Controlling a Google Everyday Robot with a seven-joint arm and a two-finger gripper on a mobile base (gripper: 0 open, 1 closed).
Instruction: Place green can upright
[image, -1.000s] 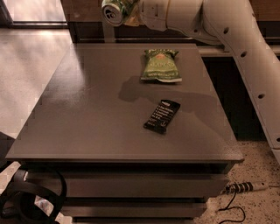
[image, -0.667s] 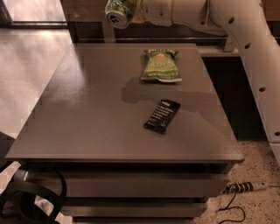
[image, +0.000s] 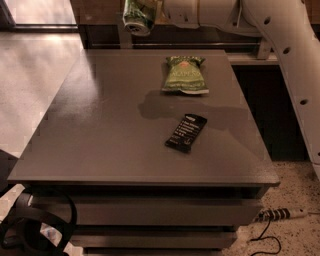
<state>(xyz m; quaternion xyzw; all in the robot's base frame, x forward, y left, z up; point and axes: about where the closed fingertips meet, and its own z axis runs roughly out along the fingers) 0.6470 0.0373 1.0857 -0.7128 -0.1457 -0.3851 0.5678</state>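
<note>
Gripper (image: 150, 11): at the top edge of view, above the far edge of the table, clenched on the can (image: 136, 19). The fingers themselves are mostly hidden behind the can and cut off by the frame.

Can: held in the air, well clear of the surface. It is not upright. It is tipped so that its silver end faces toward the near left and slightly down, and its green side runs back into the grasp.

Arm (image: 280, 45): the white forearm lies roughly level along the far edge, from the gripper rightward. It then bends down along the right side of the view and passes out of frame at the lower right.

Table (image: 100, 130): grey top. A green bag (image: 185, 75) lies flat toward the far right. A dark wrapper (image: 186, 132) lies flat nearer, right of centre. The left half carries nothing.

Progress, as judged: the can is secured and lifted, so the pickup part is done. Turning the can to vertical, lowering it until its base meets the top, and letting go are not yet done. The open left half looks the safer landing area, away from bag and wrapper.
</note>
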